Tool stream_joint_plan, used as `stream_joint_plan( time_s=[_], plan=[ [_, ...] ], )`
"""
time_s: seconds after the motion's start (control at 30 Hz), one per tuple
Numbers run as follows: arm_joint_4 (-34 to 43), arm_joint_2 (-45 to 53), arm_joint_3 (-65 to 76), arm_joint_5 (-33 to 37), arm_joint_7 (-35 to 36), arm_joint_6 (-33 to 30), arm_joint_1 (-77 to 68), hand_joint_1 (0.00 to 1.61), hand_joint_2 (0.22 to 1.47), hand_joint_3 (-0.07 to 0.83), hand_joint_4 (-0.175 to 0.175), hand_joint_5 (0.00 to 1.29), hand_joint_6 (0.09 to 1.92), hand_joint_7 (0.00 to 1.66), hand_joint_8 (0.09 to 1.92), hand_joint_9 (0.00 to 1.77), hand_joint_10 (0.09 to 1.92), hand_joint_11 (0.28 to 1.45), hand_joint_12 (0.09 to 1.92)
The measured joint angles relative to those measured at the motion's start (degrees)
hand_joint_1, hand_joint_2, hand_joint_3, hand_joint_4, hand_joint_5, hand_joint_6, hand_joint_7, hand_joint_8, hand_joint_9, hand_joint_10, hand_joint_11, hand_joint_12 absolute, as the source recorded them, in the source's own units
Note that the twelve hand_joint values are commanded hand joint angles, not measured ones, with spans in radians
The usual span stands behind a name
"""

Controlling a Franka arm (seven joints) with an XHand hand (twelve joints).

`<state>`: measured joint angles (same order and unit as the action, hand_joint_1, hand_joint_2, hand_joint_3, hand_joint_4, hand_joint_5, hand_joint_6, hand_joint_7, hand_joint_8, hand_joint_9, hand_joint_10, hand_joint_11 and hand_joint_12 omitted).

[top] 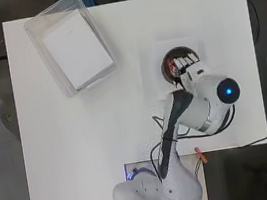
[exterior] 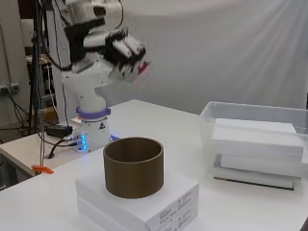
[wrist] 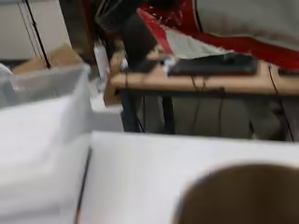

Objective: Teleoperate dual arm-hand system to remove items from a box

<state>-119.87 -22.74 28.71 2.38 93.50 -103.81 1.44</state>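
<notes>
A brown round container (exterior: pixel 133 168) stands open-topped on a stack of flat white boxes (exterior: pixel 168 202) near the table's front in the side view. The hand (exterior: pixel 122 53) hangs well above it, blurred, with its fingers curled on a small pink-red item (exterior: pixel 143 70). From overhead, the hand (top: pixel 189 69) covers most of the container (top: pixel 165 67), and a bit of red shows by the fingers. The container's rim (wrist: pixel 243 196) fills a corner of the wrist view. What lies inside the container is hidden.
A clear plastic bin (top: pixel 37 33) holding white slabs sits at the table's far left corner, and shows in the side view (exterior: pixel 207 115) too. An orange clamp (top: pixel 201 155) grips the table edge near the arm's base. Cables trail beside the base.
</notes>
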Motion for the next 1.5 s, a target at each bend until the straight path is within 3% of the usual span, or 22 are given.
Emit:
stream_joint_plan(
  time_s=[0.07,0.17,0.37,0.47,0.6,0.77,0.87,0.93,1.0,1.03,1.07,1.1,1.13,1.2,1.3,1.4,1.5],
  plan=[
    [2.6,9.9,3.4,-2.4,-0.4,0.9,-0.3,1.18,1.20,-0.001,-0.056,0.72,1.26,0.93,1.20,1.10,0.93,0.66,1.48],
    [6.0,18.0,13.7,-7.4,-2.0,1.7,-7.9,1.17,1.21,0.000,-0.025,0.72,1.29,0.92,1.18,1.12,0.80,0.63,1.39],
    [10.8,17.8,40.5,-5.5,-0.5,2.2,-38.6,1.17,1.20,-0.001,0.004,0.74,1.29,0.91,1.15,1.14,0.70,0.61,1.33],
    [14.1,4.6,54.2,-12.9,-4.4,2.6,-61.3,1.18,1.20,0.000,-0.023,0.75,1.24,0.93,1.18,1.13,0.79,0.62,1.35],
    [17.0,-9.5,66.3,-23.1,-8.1,2.9,-77.4,1.19,1.19,0.000,-0.068,0.76,1.17,0.93,1.23,1.09,0.98,0.62,1.38],
    [18.5,-11.7,72.4,-30.5,-11.7,2.8,-80.5,1.22,1.19,0.000,-0.156,0.79,1.07,0.92,1.33,1.08,1.28,0.66,1.50],
    [17.4,-11.7,69.9,-32.2,-12.7,2.5,-80.1,1.21,1.22,0.001,-0.174,0.77,1.06,0.86,1.47,1.07,1.54,0.71,1.64],
    [15.6,-11.8,67.8,-33.1,-13.1,2.6,-79.1,1.20,1.22,0.001,-0.175,0.76,1.21,0.81,1.41,1.08,1.67,0.76,1.71],
    [14.6,-11.9,66.7,-33.9,-12.8,3.2,-78.8,1.03,1.22,0.000,0.044,0.77,1.27,0.85,1.44,1.10,1.72,0.80,1.76],
    [14.5,-11.9,66.6,-34.1,-12.7,3.7,-78.7,0.90,1.17,-0.005,0.047,0.67,0.92,0.81,1.25,1.02,1.58,0.73,1.67],
    [14.5,-11.9,66.6,-34.3,-12.7,3.9,-78.5,0.60,1.01,-0.023,0.012,0.41,0.54,0.51,0.77,0.66,1.10,0.54,1.23],
    [14.7,-12.1,66.8,-34.6,-12.7,4.3,-78.4,0.34,0.89,-0.021,-0.013,0.22,0.28,0.29,0.42,0.41,0.69,0.45,0.77],
    [15.2,-12.3,67.3,-35.2,-13.1,5.3,-78.8,0.17,0.82,-0.013,-0.018,0.15,0.14,0.20,0.21,0.32,0.41,0.43,0.43],
    [16.1,-12.3,67.9,-37.6,-15.7,8.1,-80.3,0.04,0.76,-0.004,-0.010,0.12,0.09,0.17,0.09,0.28,0.14,0.43,0.12],
    [14.4,-12.8,65.5,-41.9,-19.8,8.7,-80.4,0.00,0.76,0.003,0.017,0.21,0.09,0.28,0.09,0.33,0.09,0.45,0.09],
    [9.3,-14.1,60.0,-45.8,-23.0,2.9,-76.4,0.00,0.79,0.005,0.035,0.30,0.09,0.36,0.09,0.39,0.09,0.46,0.09],
    [8.9,-14.3,57.2,-46.0,-24.5,2.6,-74.8,0.00,0.82,0.002,0.020,0.40,0.09,0.58,0.09,0.64,0.09,0.58,0.09]
  ],
)
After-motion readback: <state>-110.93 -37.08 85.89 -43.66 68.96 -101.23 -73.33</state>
